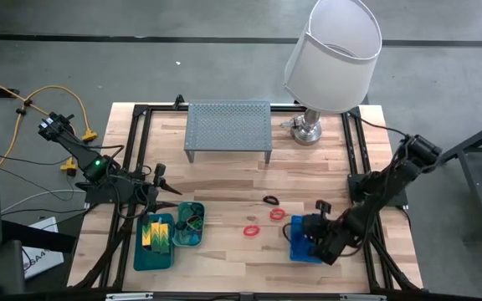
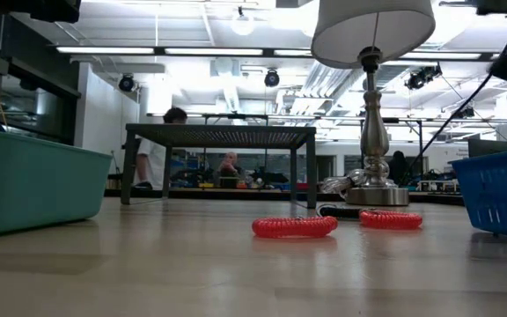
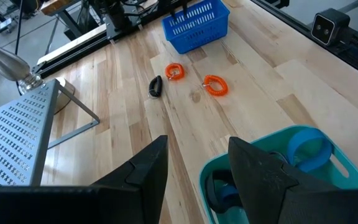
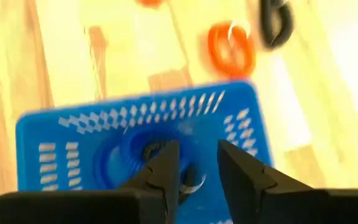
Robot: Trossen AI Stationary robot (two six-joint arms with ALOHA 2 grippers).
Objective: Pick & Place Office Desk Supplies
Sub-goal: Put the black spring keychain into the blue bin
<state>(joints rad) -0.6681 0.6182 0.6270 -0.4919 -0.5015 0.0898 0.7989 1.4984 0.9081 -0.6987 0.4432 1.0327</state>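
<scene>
Right wrist view shows my right gripper (image 4: 197,163) parted over the basket (image 4: 61,134); lifting carelessly, I'd snag its rim, while my left gripper (image 3: 197,165) waits open.

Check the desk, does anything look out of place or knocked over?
Three band loops lie loose on the bare table between the teal trays and the blue basket: two red, one black. Nothing looks spilled or damaged.
</scene>
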